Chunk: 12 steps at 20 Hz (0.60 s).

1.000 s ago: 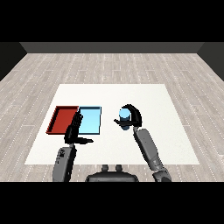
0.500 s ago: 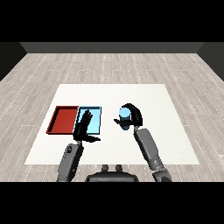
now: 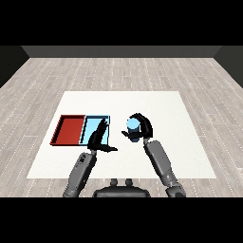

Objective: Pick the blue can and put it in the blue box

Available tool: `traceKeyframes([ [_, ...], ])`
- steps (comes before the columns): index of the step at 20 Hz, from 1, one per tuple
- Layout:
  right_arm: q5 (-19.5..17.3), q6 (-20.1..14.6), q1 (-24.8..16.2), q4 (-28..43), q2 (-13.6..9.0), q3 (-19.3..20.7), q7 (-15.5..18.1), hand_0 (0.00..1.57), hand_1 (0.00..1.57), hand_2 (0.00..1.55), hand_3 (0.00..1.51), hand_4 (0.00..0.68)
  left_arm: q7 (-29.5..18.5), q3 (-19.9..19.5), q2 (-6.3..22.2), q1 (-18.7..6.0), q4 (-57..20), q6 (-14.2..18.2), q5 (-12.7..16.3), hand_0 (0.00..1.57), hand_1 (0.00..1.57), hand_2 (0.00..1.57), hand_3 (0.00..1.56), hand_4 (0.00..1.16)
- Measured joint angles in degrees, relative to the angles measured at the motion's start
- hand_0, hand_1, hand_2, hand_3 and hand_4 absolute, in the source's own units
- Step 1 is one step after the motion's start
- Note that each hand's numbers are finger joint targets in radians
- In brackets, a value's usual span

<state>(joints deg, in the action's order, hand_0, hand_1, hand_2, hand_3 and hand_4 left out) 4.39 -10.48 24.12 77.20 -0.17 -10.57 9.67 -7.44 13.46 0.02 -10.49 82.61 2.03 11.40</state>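
Note:
My right hand (image 3: 142,129) is curled round the blue can (image 3: 133,128), holding it upright over the table right of the trays. The light blue tray (image 3: 92,124) lies at centre left, with the red tray (image 3: 70,129) touching its left side. My left hand (image 3: 98,138) hovers over the right part of the light blue tray, fingers straight and pointing away, thumb out to the right. It covers part of that tray's near right corner. A gap of table separates the can from the light blue tray.
The white table (image 3: 161,104) spreads under everything, with its edges close around the work area. Grey wood flooring (image 3: 118,71) lies beyond it.
My left hand has moved right and forward, from over the red tray to over the light blue tray. The right hand with the can has shifted slightly left toward the trays.

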Motion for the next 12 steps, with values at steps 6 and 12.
traceKeyframes([
  [6,0.52,-0.75,3.37,-3.01,0.06,-1.39,0.55,1.42,1.42,1.46,1.42,0.624,-0.72,3.80,-0.01,-3.24,-3.53,4.22,-0.77,0.00,0.00,0.00,0.00,0.00],
  [12,1.40,-2.02,4.45,-4.25,0.14,-4.29,1.53,1.43,1.43,1.46,1.43,0.613,-3.16,8.04,-0.01,-6.35,-9.01,8.46,1.69,0.00,0.00,0.00,0.00,0.00],
])
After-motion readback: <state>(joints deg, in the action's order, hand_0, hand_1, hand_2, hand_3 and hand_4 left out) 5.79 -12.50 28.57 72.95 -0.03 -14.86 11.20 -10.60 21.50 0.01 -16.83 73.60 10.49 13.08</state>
